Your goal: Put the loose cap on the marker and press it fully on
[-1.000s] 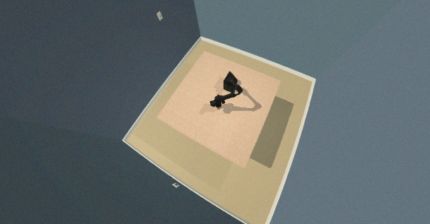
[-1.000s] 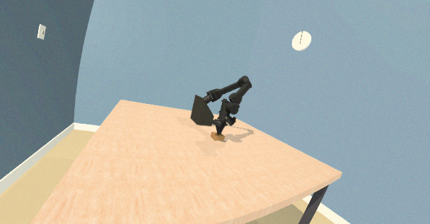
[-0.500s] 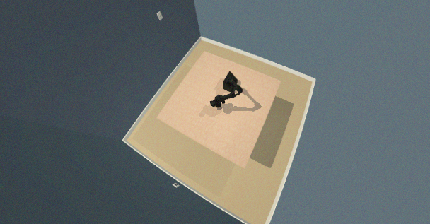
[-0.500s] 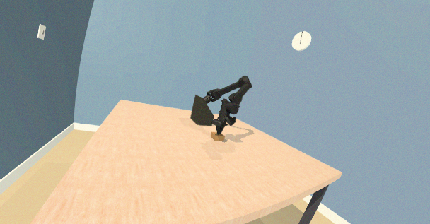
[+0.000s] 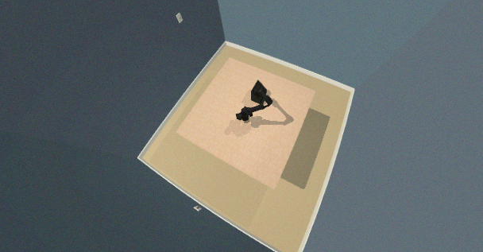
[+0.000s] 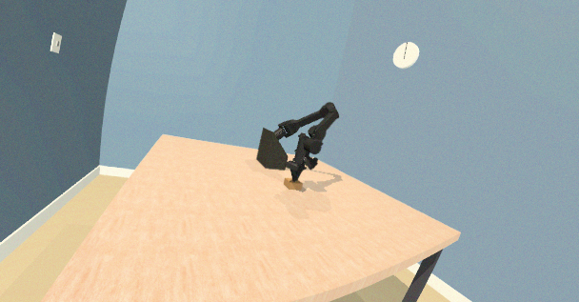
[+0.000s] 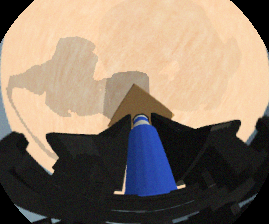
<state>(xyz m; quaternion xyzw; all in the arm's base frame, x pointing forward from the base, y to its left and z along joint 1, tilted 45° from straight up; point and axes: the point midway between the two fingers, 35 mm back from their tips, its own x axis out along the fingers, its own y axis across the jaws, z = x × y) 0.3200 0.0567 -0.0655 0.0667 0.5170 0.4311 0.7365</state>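
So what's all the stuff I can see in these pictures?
Table: one, light wood, middle of the room.
Holder block: one, tan, on the table right under the arm's tip.
Cap: one, blue, held above the block; the marker itself is mostly hidden.
Wall clock: one, white, blue wall.
Wall plates: two, white, dark walls.
Table's shadow: one, dark, floor beside the table.
Arm: one, black, bent down over the block.
Tool: one, black, shut on the cap.

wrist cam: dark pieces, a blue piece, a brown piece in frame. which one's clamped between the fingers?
The blue cap. It sits in the gap between the two dark fingers, pointing down at the brown holder block, which lies below on the table.
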